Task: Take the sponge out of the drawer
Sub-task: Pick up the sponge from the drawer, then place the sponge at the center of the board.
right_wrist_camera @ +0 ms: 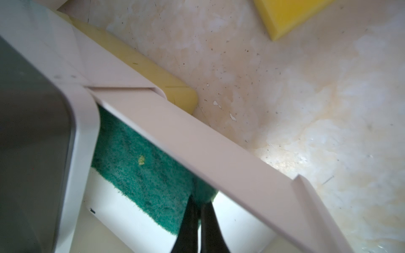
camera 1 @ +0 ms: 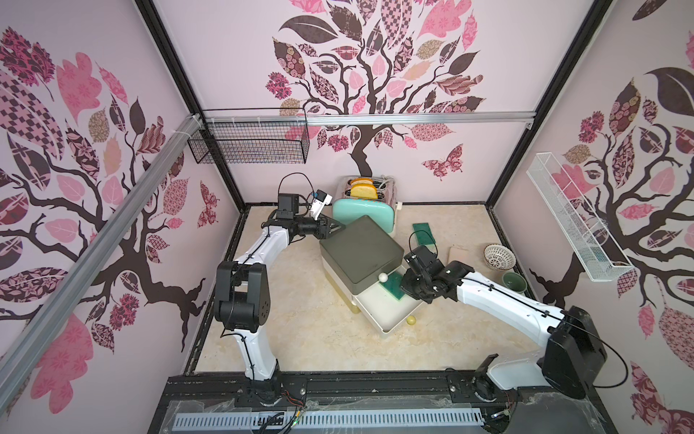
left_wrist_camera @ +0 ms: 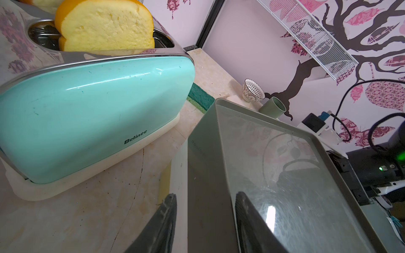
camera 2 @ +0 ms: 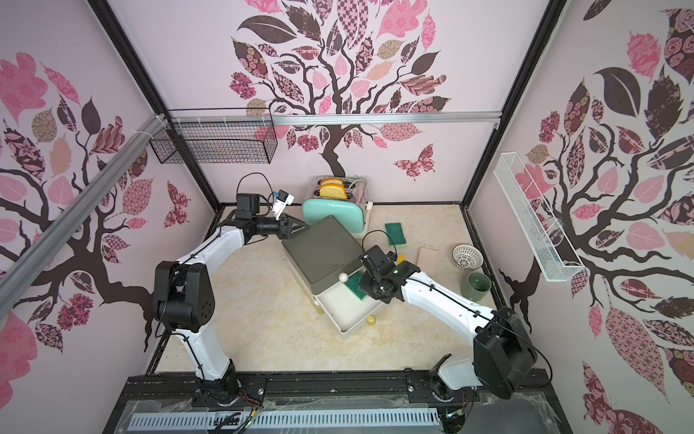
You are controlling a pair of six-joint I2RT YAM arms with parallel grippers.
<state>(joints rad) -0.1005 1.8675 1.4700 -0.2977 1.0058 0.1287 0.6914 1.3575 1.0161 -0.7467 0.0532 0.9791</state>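
right claw (right_wrist_camera: 198, 202) reaches into the pulled-out drawer (camera 1: 386, 312), tips pressed together, pinching the edge of the green sponge (right_wrist_camera: 140, 162). sponge lies in the drawer's back corner, against the side wall, partly under the grey-topped drawer unit (camera 1: 360, 251). left claw (left_wrist_camera: 203, 197) clamps the unit's far corner, beside the mint toaster (camera 1: 362, 214). second green sponge (camera 2: 394, 233) lies on the desk (camera 1: 300, 338).

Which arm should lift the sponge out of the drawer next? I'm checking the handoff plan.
Right. Its pincer is already shut on the sponge's edge inside the open drawer, while the left pincer clamps the cabinet's top at the far corner.
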